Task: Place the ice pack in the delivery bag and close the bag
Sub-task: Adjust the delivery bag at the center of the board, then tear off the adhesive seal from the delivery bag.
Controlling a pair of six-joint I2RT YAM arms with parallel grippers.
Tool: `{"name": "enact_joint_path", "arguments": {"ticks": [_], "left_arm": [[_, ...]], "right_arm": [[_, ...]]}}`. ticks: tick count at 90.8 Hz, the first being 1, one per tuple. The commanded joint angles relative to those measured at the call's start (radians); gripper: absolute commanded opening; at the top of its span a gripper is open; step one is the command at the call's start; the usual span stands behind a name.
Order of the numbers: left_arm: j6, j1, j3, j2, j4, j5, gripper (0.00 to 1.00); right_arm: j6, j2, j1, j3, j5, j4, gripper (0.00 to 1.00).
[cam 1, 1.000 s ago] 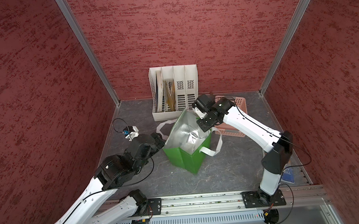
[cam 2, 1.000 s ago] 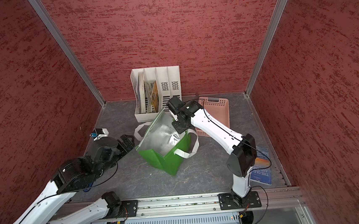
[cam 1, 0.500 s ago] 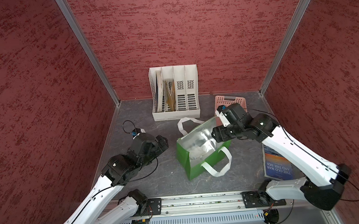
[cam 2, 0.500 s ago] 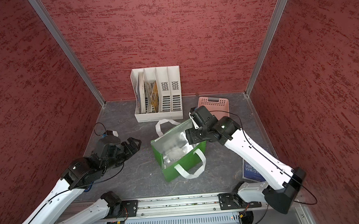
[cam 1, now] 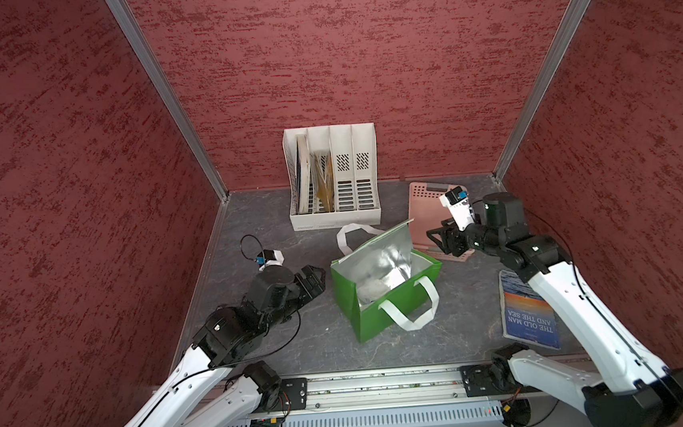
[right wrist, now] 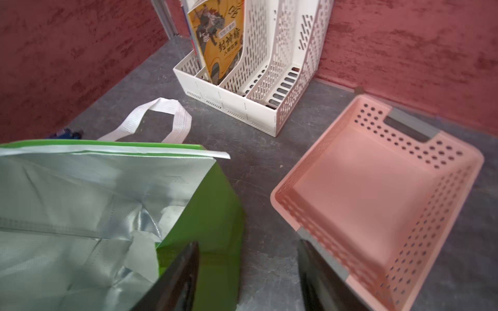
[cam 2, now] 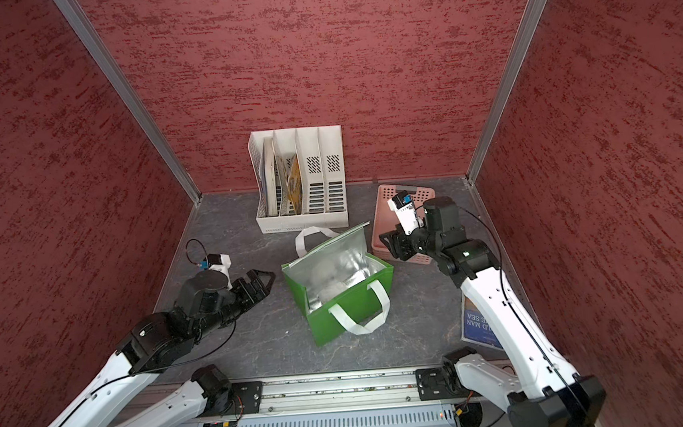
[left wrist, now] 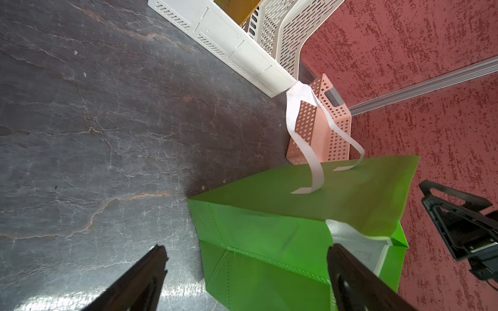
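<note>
The delivery bag [cam 1: 381,320] stands open mid-table, a green tote with silver foil lining and white strap handles, shown in both top views [cam 2: 340,319]. A pale, whitish ice pack [cam 1: 373,292] lies on the foil bottom inside it, and shows in the right wrist view too [right wrist: 142,249]. My left gripper [cam 1: 315,278] is open just left of the bag, and the bag's green side [left wrist: 269,215] lies beyond its spread fingers. My right gripper [cam 1: 437,238] hovers open and holds nothing, between the bag's right end and the pink basket [right wrist: 377,188].
A white file rack [cam 1: 333,177] with books stands at the back wall. The pink perforated basket [cam 1: 426,203] sits at the back right with nothing in it. A blue book [cam 1: 527,312] lies flat at the right, partly under my right arm.
My right gripper has left the bag's mouth, moved right toward the pink basket and opened. The bag has shifted right and turned. My left gripper has hardly moved.
</note>
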Motion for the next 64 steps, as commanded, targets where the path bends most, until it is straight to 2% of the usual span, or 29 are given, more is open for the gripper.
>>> {"name": "enact_joint_path", "arguments": {"ticks": [1,27,42,64], "left_arm": [[0.037,-0.004,-0.009,-0.006,0.044,0.009,0.96],[0.040,-0.005,-0.017,-0.010,0.063,0.032,0.96],[0.037,-0.005,-0.017,-0.004,0.060,0.035,0.96],[0.038,-0.004,-0.017,-0.007,0.061,0.025,0.96]], "right_arm": [[-0.137,0.080,-0.008,0.054,-0.154,0.041,0.52],[-0.226,0.171,-0.009,0.086,-0.119,0.137,0.52],[-0.249,0.215,-0.009,0.126,-0.123,0.131,0.44],[-0.266,0.229,-0.008,0.135,-0.168,0.117,0.38]]}}
